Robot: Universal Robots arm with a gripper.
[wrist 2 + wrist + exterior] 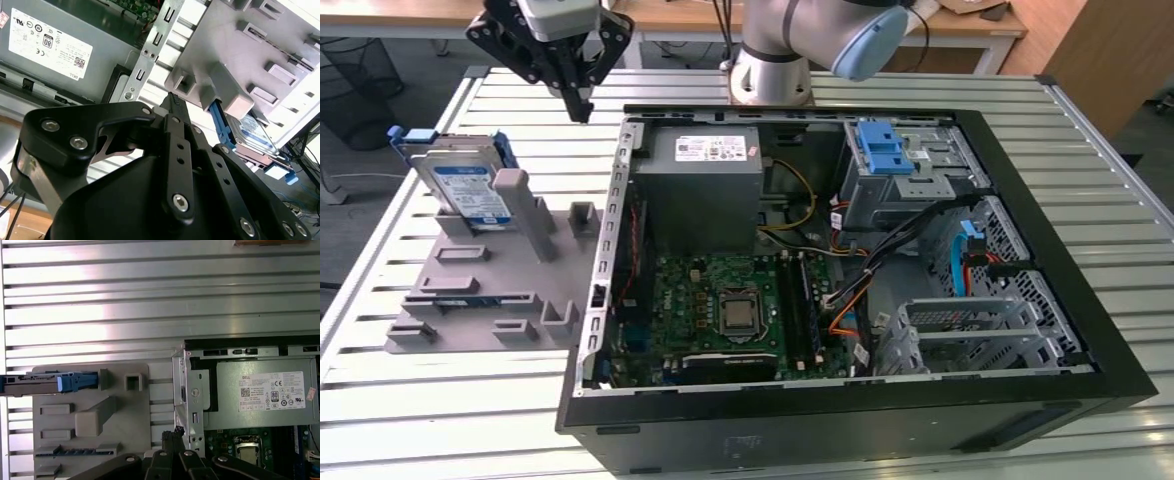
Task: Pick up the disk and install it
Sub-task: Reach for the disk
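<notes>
Slatted metal table (pixel 440 400) | gripper (pixel 578 108) closed, empty, hovering between grey holder (pixel 467 300) and computer case (pixel 854 430) | disk (pixel 464 185) upright in holder | we'd spread fingers, straddle its flat faces squarely

My place of work is, I think, a robotics lab or a test workshop. My arm's base (pixel 771 70) stands on a table (pixel 1121 200) made of aluminium slats. On it lies 1 open computer case (pixel 854 430) with the mainboard (pixel 720 300) bare. Beside it, 1 grey fixture plate (pixel 467 290) holds the disk (pixel 464 185) upright. Behind are a wooden desk (pixel 961 25) and a wire-mesh bin (pixel 347 60).
</notes>
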